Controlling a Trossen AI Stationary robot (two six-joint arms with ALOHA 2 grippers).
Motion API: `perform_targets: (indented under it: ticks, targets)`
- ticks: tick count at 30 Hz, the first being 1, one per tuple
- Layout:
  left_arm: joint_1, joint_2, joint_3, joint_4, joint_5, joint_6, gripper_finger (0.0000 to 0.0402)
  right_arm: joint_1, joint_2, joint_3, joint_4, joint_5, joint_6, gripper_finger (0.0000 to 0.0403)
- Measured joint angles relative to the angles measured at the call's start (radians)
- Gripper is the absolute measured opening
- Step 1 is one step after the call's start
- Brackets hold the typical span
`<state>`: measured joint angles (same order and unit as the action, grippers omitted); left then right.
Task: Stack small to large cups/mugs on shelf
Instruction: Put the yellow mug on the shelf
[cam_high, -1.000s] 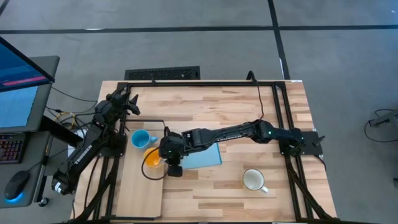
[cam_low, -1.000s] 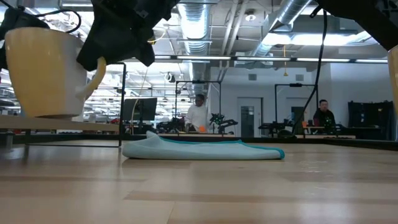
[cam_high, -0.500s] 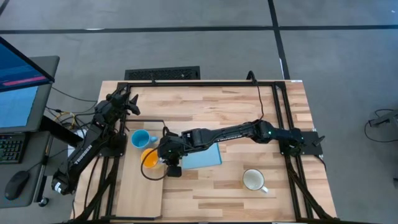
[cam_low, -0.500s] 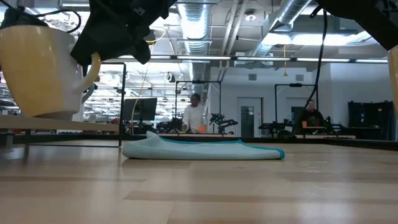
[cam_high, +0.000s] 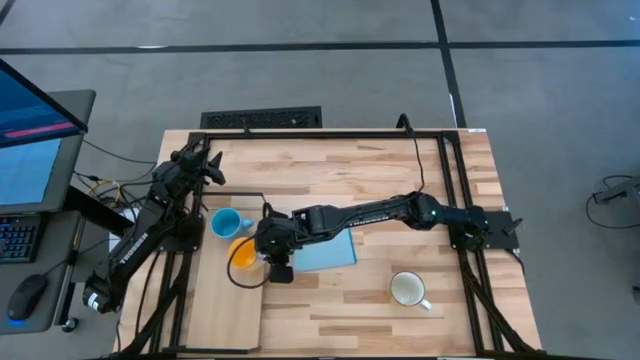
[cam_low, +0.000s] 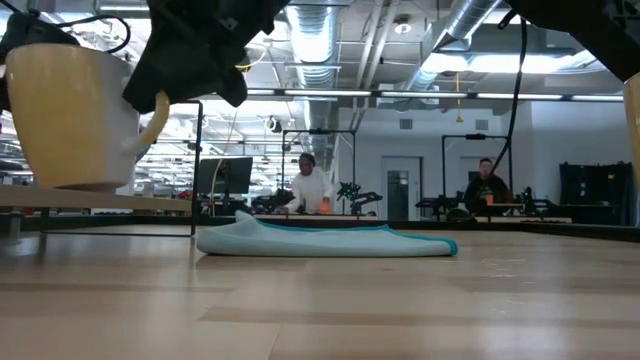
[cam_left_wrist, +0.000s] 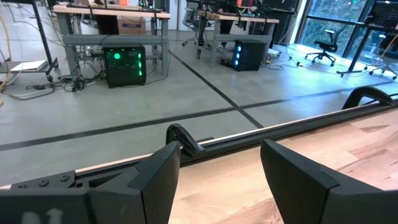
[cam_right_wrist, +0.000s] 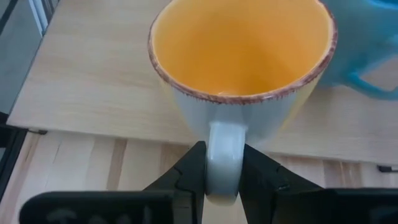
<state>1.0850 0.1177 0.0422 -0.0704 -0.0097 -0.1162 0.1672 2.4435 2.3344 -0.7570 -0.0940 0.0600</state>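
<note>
The orange mug (cam_high: 242, 253), cream outside with a white handle, stands upright over the pale wood shelf (cam_high: 225, 300). It also shows in the low view (cam_low: 70, 115). My right gripper (cam_high: 268, 252) is shut on its handle. The light blue mug (cam_high: 226, 222) stands on the shelf just beyond the orange mug, near the black wire frame (cam_high: 240, 196). The white mug (cam_high: 408, 290) stands on the tabletop at the near right. My left gripper (cam_high: 207, 165) is open and empty at the table's far left corner, its fingers apart in its wrist view (cam_left_wrist: 217, 180). My right gripper pinches the orange mug's white handle (cam_right_wrist: 224, 155) between its two fingers (cam_right_wrist: 189, 171). The fingers come at it from the table's right side and lie across the handle. The mug is upright with its mouth up. I cannot tell whether its base touches the shelf.
A blue cloth (cam_high: 325, 250) lies on the table under my right arm, right of the shelf. A black frame (cam_high: 330, 135) runs along the table's far and side edges. Bare tabletop lies at the far middle and near middle. People stand in the room behind.
My right gripper has swayed a little toward the table's left edge with the orange mug and come back. The mug tipped slightly on the way and stands upright again over the shelf.
</note>
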Motion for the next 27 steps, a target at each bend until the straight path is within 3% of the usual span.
perform_targets:
  ticks: [13, 27]
  targets:
    - [0.000, 0.000, 0.000, 0.000, 0.000, 0.002, 0.0217, -0.026, 0.047, -0.001, -0.009, -0.066, 0.048, 0.0102]
    - [0.000, 0.007, 0.000, 0.000, -0.003, 0.018, 0.0217, -0.030, 0.051, 0.000, 0.018, -0.063, -0.005, 0.0102]
